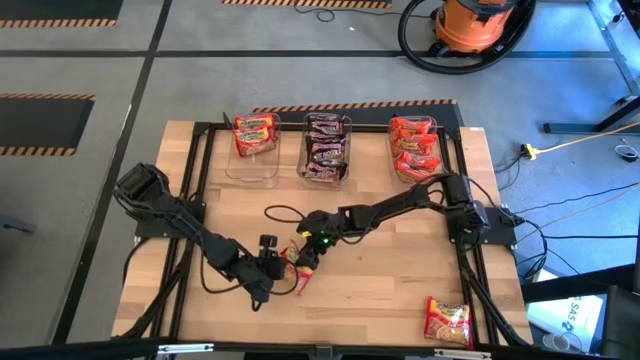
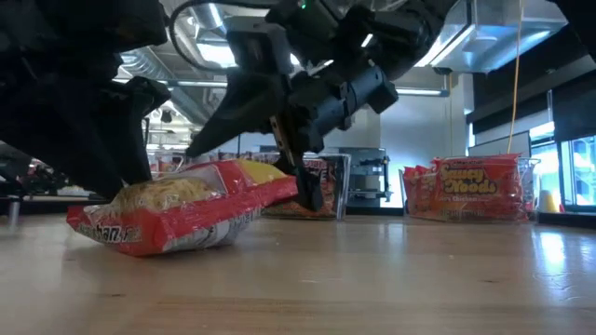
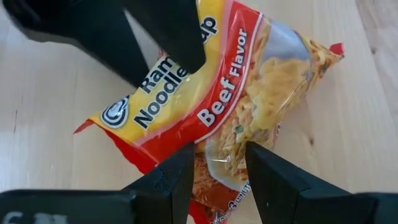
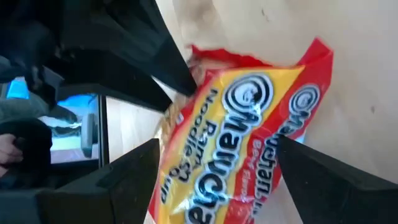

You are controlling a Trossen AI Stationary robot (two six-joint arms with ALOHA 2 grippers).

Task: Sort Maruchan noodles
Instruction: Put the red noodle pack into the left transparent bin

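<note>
Two hands meet at one beef packet [image 1: 301, 268]: left hand [image 3: 217, 180] pinching it, right hand [image 4: 217, 168] spread around it

Glossy plastic noodle packet [image 3: 217, 112] on smooth pale wood table [image 1: 400, 280] — matt black grippers.

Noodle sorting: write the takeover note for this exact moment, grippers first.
Left gripper: shut on the beef-flavour packet at mid-table.
Right gripper: open, fingers straddling the same packet, not yet closed.
Done: left tub holds red-yellow packets, middle tub dark ones, right tub red ones.
Left: bin the shared packet, then the loose packet lying at the table's front right corner.
</note>
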